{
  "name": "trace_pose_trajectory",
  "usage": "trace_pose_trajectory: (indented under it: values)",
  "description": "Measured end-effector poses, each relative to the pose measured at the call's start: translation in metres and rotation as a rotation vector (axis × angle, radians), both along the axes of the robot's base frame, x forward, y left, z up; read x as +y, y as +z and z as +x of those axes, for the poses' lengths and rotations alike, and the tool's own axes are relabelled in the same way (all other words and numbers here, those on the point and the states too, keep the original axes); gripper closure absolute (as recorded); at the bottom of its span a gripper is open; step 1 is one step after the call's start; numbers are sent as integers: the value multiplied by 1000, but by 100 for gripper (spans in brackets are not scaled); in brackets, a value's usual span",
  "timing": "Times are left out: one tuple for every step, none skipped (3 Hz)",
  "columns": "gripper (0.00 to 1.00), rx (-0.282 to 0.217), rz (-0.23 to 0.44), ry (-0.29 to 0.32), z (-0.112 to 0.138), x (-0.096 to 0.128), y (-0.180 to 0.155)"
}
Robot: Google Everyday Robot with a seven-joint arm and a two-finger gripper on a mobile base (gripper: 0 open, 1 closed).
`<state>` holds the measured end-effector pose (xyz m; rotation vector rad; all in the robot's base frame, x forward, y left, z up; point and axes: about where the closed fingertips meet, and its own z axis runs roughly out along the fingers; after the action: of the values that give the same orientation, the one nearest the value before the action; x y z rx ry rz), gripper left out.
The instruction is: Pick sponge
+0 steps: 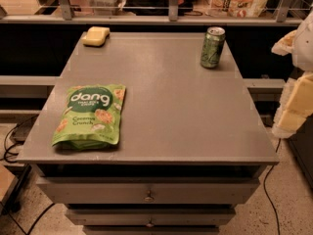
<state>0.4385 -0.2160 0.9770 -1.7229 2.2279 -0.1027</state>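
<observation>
Sponge (96, 35): pale yellow block, lying flat at the far left corner of the worktop (176, 106), untouched. Green soda can (213, 47): upright, far right corner, well apart from it. Green Dang snack bag (90, 115): flat, near left side. Gripper (296, 106): off the worktop's right edge, carrying nothing; it is fully open. Step, as judged: approach not yet begun. Your next move calls for a long reach across to the far left, passing clear of the can.
</observation>
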Motion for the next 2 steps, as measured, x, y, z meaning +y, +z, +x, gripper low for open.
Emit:
trace_pose_trajectory:
  values:
    - [0,-2,0,0,0,0,0]
    - [0,-36,74,0,15,13,-4]
